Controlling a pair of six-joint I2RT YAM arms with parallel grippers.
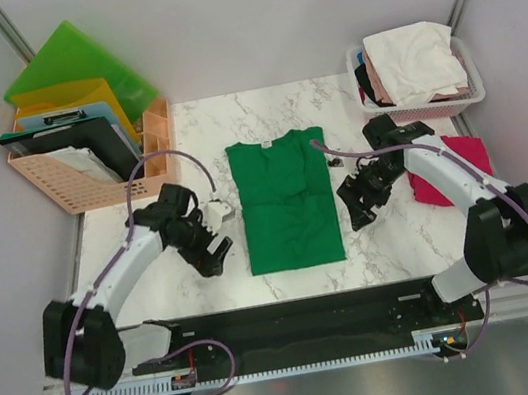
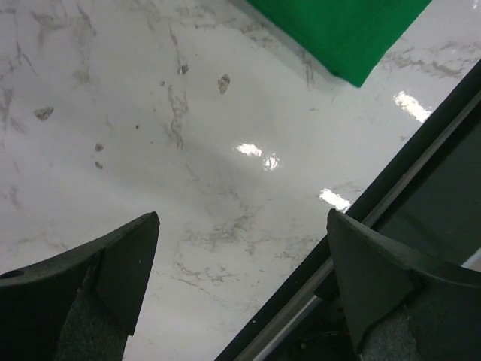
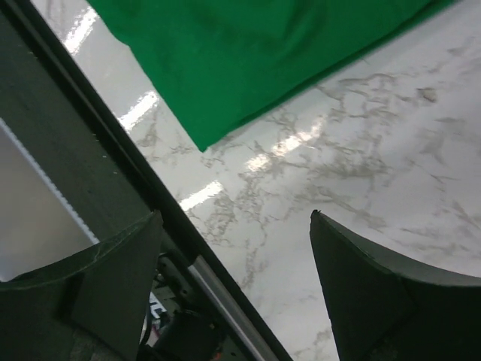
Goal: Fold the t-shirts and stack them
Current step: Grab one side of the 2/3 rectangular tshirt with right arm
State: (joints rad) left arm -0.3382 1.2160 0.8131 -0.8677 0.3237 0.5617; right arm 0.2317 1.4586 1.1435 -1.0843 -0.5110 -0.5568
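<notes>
Black L gripper (image 2: 242, 222) and R gripper (image 3: 237, 218) both hang spread wide, holding nothing, just off either long edge of the green tee (image 1: 287, 204) on the marble table (image 1: 182, 130). Sleeves are folded in, so it's a narrow strip; the crosswise fold and stacking are still to do, I'd say. Long axis runs near-far, collar at the far end. Magenta tee (image 1: 468, 155) lies off to the right, looks folded; more wait in the basket (image 1: 471, 100).
</notes>
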